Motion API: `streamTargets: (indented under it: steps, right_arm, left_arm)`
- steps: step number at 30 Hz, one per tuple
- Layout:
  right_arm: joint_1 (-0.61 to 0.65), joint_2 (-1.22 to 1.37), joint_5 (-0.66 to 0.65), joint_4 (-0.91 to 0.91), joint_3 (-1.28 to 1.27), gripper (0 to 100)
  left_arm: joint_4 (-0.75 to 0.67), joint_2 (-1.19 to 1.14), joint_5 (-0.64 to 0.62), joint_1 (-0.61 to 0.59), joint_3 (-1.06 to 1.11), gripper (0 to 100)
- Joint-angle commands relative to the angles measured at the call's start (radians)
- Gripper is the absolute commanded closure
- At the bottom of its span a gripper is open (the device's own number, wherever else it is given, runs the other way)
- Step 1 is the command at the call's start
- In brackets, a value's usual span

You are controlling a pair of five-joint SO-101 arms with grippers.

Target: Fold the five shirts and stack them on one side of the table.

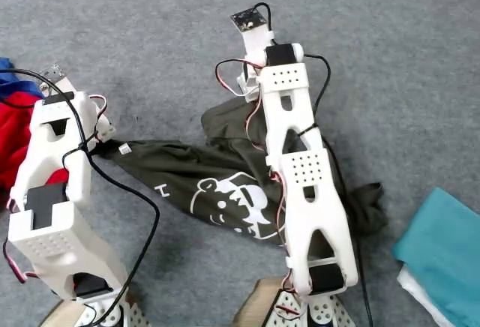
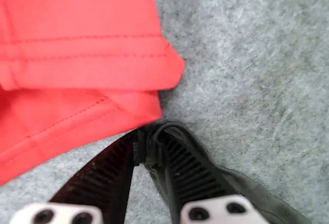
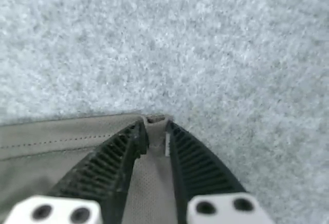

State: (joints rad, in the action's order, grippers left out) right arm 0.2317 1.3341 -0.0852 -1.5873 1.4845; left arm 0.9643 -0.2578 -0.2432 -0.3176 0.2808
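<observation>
The dark olive shirt (image 1: 187, 173), with a white bear print facing up, lies crumpled across the middle of the grey-covered table (image 1: 150, 42). It runs from a stretched corner at centre left to a bunched heap at lower right of the high view. The left gripper (image 1: 105, 128) sits at centre left of that view, at the shirt's pulled-out corner. In the left wrist view this gripper (image 2: 150, 136) has its jaws pressed together on a fold of the dark cloth (image 2: 257, 193), which trails away from the fingers (image 2: 185, 172) toward the lower right. A red shirt (image 2: 77, 54) lies just beside the pinched corner, filling the upper left of the left wrist view. In the high view the same red shirt (image 1: 15, 143) is at the left edge, partly under the left arm, and a blue shirt (image 1: 9, 72) lies just above it. The right gripper (image 1: 246, 87) is at upper centre of the high view, at the shirt's top edge. In the right wrist view this gripper (image 3: 155, 126) is closing on the hemmed edge of the olive fabric (image 3: 51, 142), with bare grey table beyond the tips. At the lower right edge of the high view a teal shirt (image 1: 446, 241) rests on a white garment (image 1: 420, 286), well apart from both grippers.
</observation>
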Motion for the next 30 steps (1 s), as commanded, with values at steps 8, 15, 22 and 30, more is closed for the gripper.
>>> streamTargets:
  steps: [8, 15, 22, 30]
  right_arm:
    - [0.012, -0.005, 0.012, 0.011, 0.044, 96.6]
    - [-0.010, -0.005, 0.014, 0.005, 0.048, 97.9]
    - [-0.058, -0.035, 0.018, -0.095, 0.191, 99.4]
    - [0.002, -0.288, 0.017, -0.181, 0.183, 99.4]
  left_arm:
    - [0.012, 0.004, 0.000, -0.020, -0.034, 98]
    - [0.008, 0.004, 0.000, -0.017, -0.035, 98]
    - [0.006, 0.004, -0.002, -0.014, -0.043, 98]
    - [0.014, 0.012, 0.002, 0.044, -0.046, 98]
